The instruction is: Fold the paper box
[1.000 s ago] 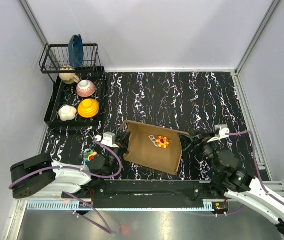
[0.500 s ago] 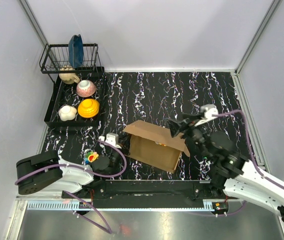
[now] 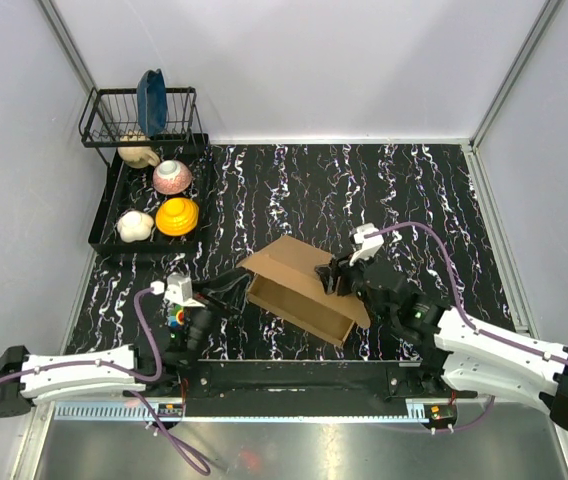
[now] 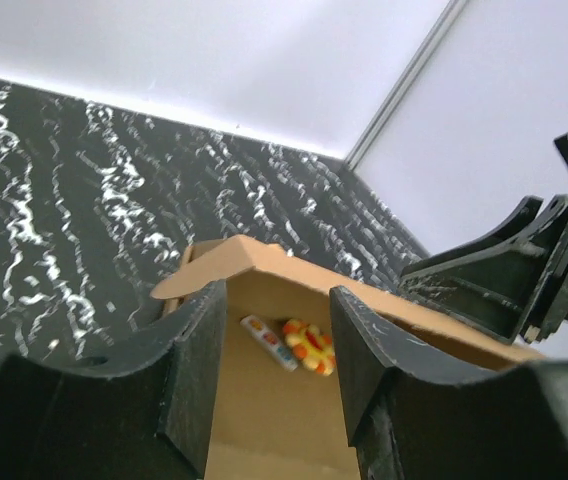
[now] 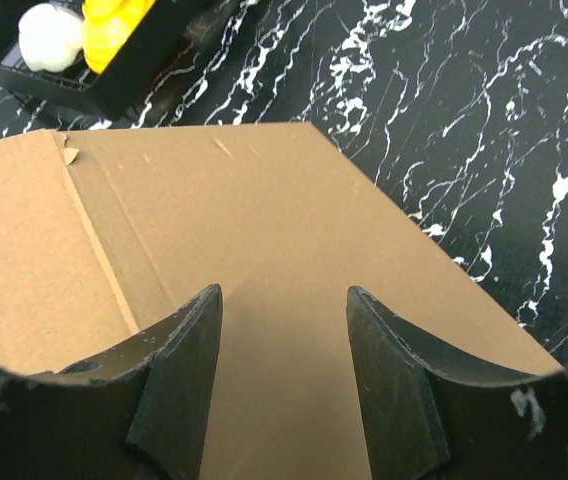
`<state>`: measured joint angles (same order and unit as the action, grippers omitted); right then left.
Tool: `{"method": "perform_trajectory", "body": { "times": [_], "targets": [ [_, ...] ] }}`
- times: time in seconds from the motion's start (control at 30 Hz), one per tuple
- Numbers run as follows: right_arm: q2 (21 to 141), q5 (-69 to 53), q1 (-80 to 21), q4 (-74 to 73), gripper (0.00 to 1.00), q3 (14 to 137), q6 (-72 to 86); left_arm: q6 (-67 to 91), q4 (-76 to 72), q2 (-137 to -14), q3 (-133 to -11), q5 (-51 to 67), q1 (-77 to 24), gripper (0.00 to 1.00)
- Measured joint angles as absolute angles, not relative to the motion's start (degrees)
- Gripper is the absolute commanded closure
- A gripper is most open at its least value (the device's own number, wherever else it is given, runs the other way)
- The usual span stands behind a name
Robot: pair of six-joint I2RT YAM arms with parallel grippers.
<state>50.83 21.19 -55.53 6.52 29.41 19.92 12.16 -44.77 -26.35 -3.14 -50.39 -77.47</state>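
Paper box (image 3: 299,290), brown corrugated cardboard, by black marbled table's (image 3: 364,190) near edge; left gripper (image 3: 226,283) n right gripper (image 3: 330,277) flank it, both half-parted, empty, prob bracing lid for closing.

Flat, bright light all round; only my wrist views go soft up close.
From the top camera I see the marbled table (image 3: 404,190) evenly lit from above, no hard shadows, the inside of the paper box (image 3: 294,290) a shade darker and a dull sheen on the steel strip (image 3: 294,440). In the left wrist view the left gripper's fingers (image 4: 189,380) are dark and out of focus, and the white wall (image 4: 214,60) looks washed out. In the right wrist view the cardboard is crisp while the right gripper's fingers (image 5: 179,400) blur.
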Motion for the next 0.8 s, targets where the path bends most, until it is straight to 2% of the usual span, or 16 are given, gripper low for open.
{"method": "perform_trajectory", "body": {
  "times": [0.17,0.23,0.4,0.53,0.6,0.63,0.67,0.8],
  "targets": [
    [53.5,20.2,-55.5,8.8,0.43,27.2,20.7,16.3,-20.4,-10.3,-3.1,-53.4,-77.6,0.51],
    [54.6,19.9,-55.5,9.5,0.44,26.3,20.9,17.4,-15.0,-7.3,-3.1,-54.5,-77.6,0.5],
    [56.8,19.6,-55.5,10.9,0.44,24.8,21.1,17.9,-5.7,-9.0,-4.9,-58.2,-77.6,0.46],
    [58.0,18.9,-55.5,11.4,0.44,24.2,21.4,18.2,0.3,-15.0,-13.3,-61.6,-77.6,0.45],
    [58.5,18.5,-55.5,11.8,0.44,23.8,21.7,19.2,2.7,-17.5,-18.6,-63.5,-77.6,0.4],
    [58.6,18.4,-55.5,12.2,0.44,23.5,22.0,19.6,3.8,-18.5,-21.1,-64.4,-77.6,0.34],
    [58.7,18.3,-55.5,12.4,0.44,23.2,22.2,20.4,4.9,-19.4,-23.8,-65.7,-77.6,0.23],
    [59.1,17.7,-55.5,12.8,0.44,22.7,23.0,19.6,3.1,-20.8,-26.2,-67.2,-77.6,0.13]
  ]
}}
